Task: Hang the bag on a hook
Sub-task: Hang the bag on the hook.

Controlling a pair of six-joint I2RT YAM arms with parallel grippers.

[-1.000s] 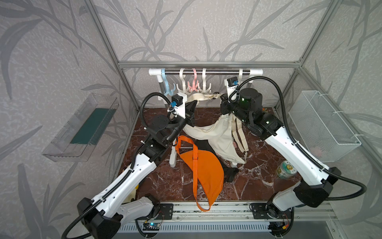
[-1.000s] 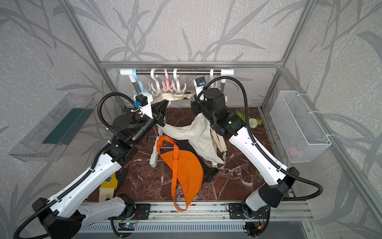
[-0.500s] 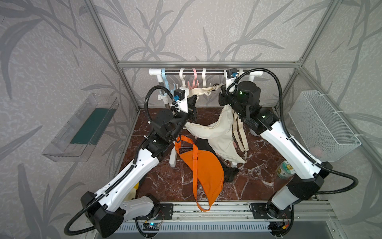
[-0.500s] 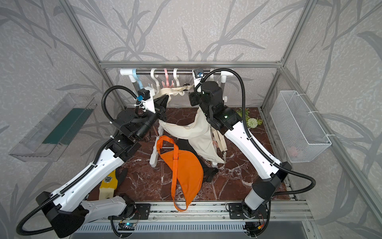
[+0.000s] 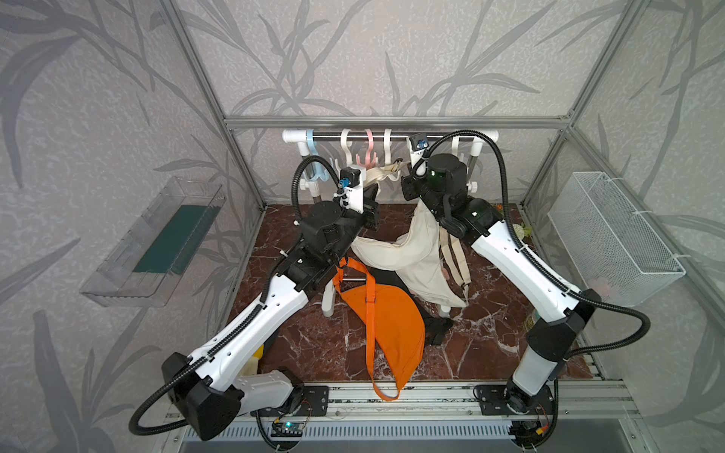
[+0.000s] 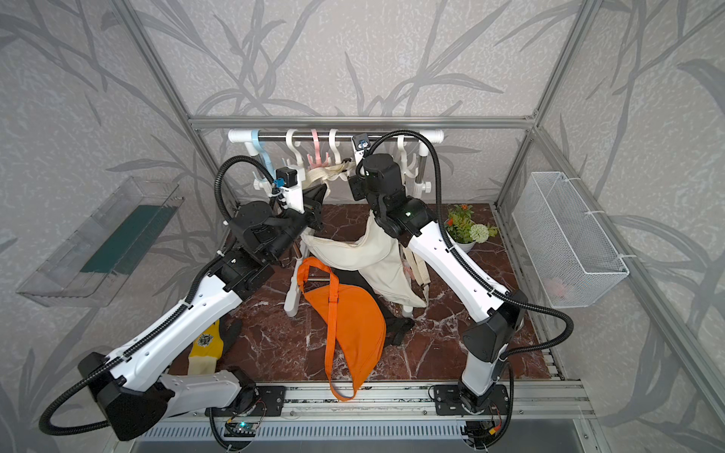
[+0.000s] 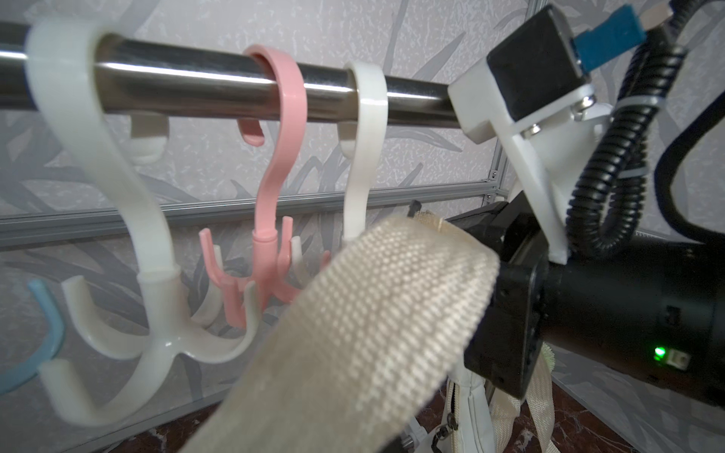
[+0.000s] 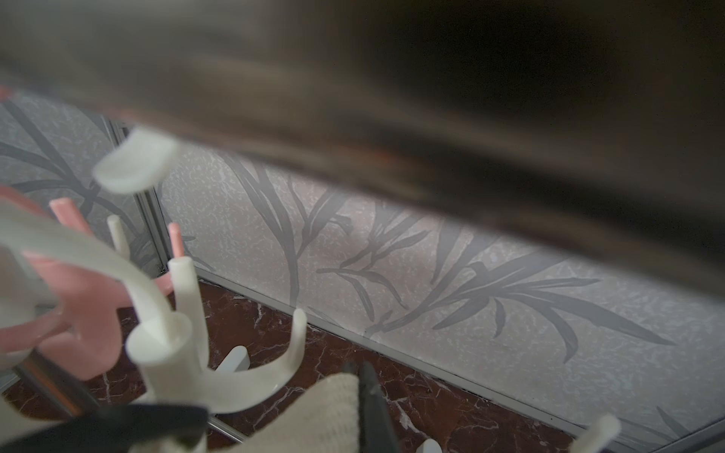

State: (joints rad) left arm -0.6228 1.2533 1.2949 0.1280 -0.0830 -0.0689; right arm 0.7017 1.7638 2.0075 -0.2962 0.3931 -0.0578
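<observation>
Cream webbing and soft cloth make up the bag (image 5: 410, 255), so it is judged light, limp and not fragile. No shape is kept by the body, which sags and folds under its own weight. The flat strap (image 7: 372, 313) is judged the right place for a hold, since its coarse weave should resist slipping and only a taut span can be laid over a prong.

The bag is held only partly clear of the surface (image 5: 490, 345). In both top views its body hangs in the middle of the frame, below the rail (image 5: 325, 137), with an orange bag (image 5: 396, 329) seen lower down. The strap is stretched between the two arms at the upper middle of the frame, just below the white hook (image 7: 363, 157) and beside the pink hook (image 7: 274, 188).

The left fingers (image 6: 316, 192) are pressed together on one end of that span, though the pinch itself is hidden in the left wrist view, where the strap rises from the lower edge. The right fingers (image 8: 370, 396) are pinched on the other end, at the lower middle of the right wrist view, with white prongs close at their left. Whether the strap touches a prong cannot be told.
</observation>
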